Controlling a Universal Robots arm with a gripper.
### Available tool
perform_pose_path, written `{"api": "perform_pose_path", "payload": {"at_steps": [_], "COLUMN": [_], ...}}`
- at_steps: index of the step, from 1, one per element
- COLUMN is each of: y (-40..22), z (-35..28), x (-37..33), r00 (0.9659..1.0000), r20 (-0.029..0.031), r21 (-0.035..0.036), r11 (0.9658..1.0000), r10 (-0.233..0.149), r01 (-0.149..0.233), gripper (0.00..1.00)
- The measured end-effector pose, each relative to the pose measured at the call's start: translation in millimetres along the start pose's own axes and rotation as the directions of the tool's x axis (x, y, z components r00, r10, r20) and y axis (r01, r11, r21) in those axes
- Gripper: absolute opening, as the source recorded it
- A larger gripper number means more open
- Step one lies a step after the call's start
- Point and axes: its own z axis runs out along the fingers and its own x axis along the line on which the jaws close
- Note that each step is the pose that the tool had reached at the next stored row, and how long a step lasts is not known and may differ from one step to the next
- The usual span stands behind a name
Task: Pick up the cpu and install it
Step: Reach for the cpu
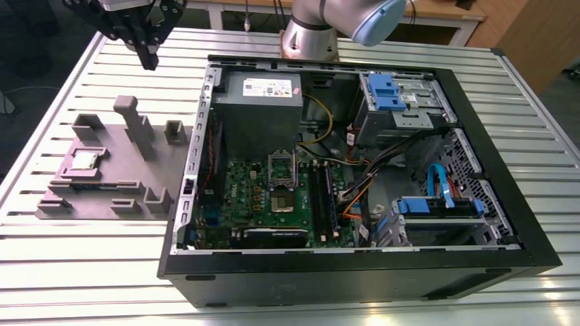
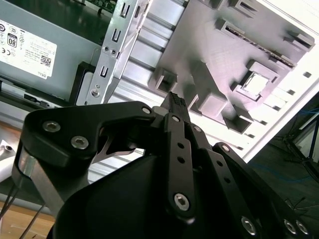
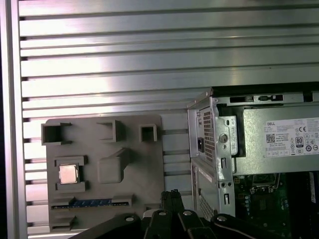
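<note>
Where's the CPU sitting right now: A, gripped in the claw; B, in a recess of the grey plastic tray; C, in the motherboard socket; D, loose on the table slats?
B: the cpu lies in a square recess of the grey tray, beside the computer case, with the claw well apart from it.

Lighting is bright and comes from overhead. Glare streaks the ribbed worktop (image 3: 149, 69) in the first wrist view and washes it out to white (beyond the plastic tray (image 2: 209, 45)) in the second wrist view. The computer case (image 1: 363, 278) interior lies in shadow.
</note>
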Motion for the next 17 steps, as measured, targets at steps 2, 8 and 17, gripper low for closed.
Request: {"api": "perform_pose_path", "payload": {"at_steps": [2,8,17], "y": [-0.1,-0.3,-0.6], "z": [0.0,-0.1,-0.2], "x": [0.9,3.5,7.5], "r00": [1.0,1.0,1.0], "r20": [0.0,0.0,0.0], "r21": [0.0,0.0,0.0], "r11": [1.0,1.0,1.0], "r10": [0.0,0.0,0.0], "r01": [0.0,0.0,0.0], "gripper": [0.11,0.11,0.11]}}
